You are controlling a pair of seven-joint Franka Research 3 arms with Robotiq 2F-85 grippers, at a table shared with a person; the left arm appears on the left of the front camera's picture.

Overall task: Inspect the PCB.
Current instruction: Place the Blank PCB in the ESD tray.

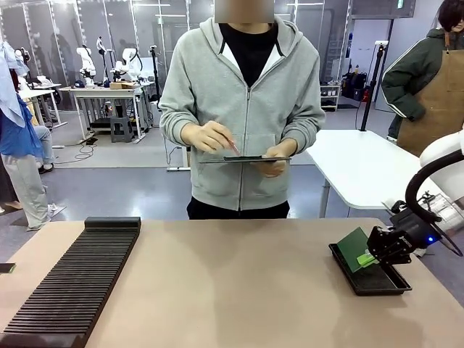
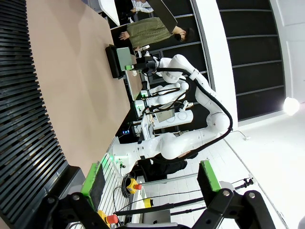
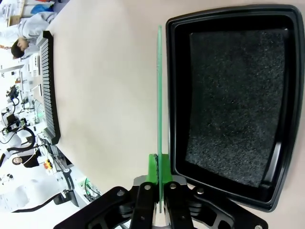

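Across the tan table stands the person in the grey hoodie, head down over a dark tablet held flat in one hand, a pen in the other. Down the robot's left side runs the long black slotted rack, and over on the right sits the shallow black tray, its foam-lined floor bare in the right wrist view. Now the action: the right gripper has its green pads pressed together on one edge of the PCB, pinching the green board so it stands tilted on edge just at the tray's near rim, edge-on to its own wrist camera. The left gripper hangs with its fingers spread wide, holding nothing. This looks like the set-down stage, board in grip at the tray. The next move would likely call for lowering it into the tray, without letting that thin edge slip, and then letting go.
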